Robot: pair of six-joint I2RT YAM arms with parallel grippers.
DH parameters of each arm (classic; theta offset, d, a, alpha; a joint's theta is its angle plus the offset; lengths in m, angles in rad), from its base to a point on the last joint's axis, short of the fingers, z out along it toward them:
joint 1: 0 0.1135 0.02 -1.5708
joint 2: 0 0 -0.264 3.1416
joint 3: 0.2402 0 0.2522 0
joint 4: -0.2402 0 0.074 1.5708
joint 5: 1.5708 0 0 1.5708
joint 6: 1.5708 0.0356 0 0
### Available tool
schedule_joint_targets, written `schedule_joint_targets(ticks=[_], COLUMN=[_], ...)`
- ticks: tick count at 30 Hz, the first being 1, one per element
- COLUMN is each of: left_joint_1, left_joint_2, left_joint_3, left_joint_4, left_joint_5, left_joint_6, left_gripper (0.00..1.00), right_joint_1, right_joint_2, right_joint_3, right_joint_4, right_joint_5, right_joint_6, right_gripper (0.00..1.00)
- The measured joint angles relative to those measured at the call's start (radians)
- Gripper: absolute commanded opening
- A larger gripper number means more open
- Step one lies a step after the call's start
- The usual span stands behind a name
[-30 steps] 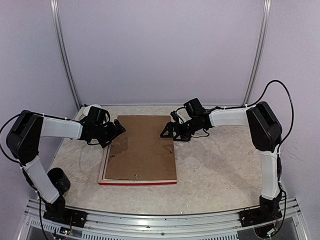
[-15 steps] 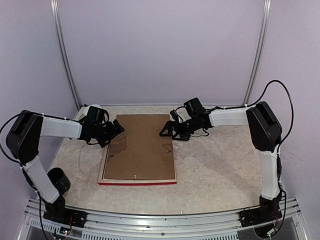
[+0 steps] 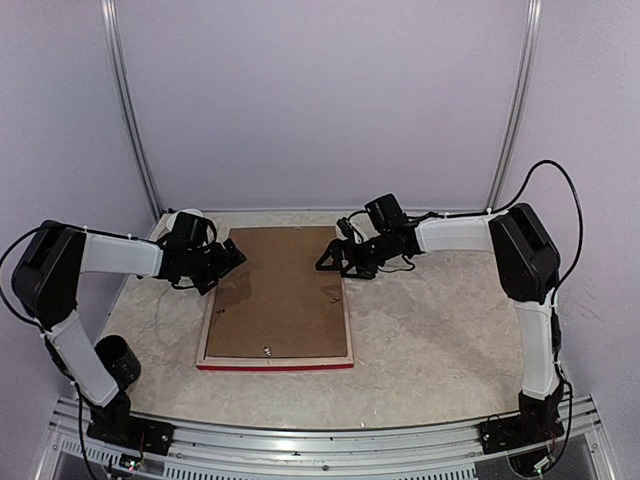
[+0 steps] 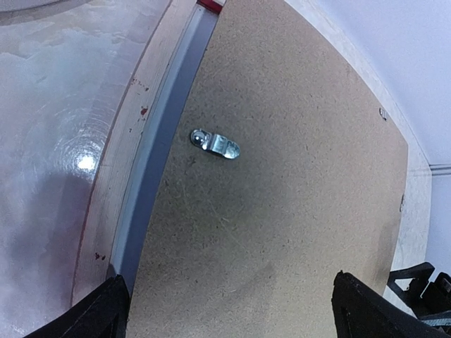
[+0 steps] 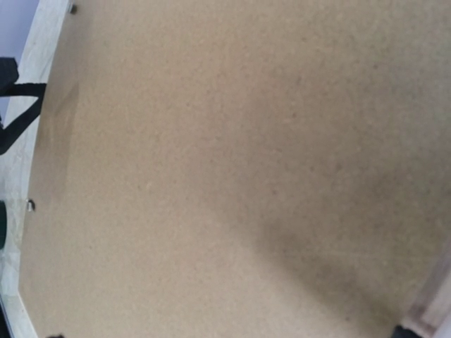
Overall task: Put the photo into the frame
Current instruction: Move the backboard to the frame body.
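Top external view: table (image 3: 430, 340) carries frame (image 3: 275, 364), face down in middle, red edge toward arms. Brown board (image 3: 280, 295) lies on frame's back, a bit crooked, gap down left side. Photo not in sight; maybe under board, cannot tell. Left gripper (image 3: 232, 258) at board's far left corner, right gripper (image 3: 328, 262) at far right edge, both jaws wide apart, holding nothing. Risk: push tips board onto rim, or slides whole frame. Small metal clip (image 4: 215, 144) could snag.
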Motion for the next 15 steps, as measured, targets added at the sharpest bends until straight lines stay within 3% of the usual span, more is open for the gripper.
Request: schedule_joint_targets(ticks=[15], left_joint_1=[0.002], left_joint_2=[0.0], left_joint_3=[0.0], left_joint_4=[-0.007], left_joint_5=[-0.004], left_joint_6=[0.001], left_gripper=[0.99], right_joint_1=[0.0], right_joint_2=[0.013], right_joint_3=[0.011], right_joint_4=[0.002], right_joint_5=[-0.004], right_joint_6=[0.0], right_gripper=[0.99])
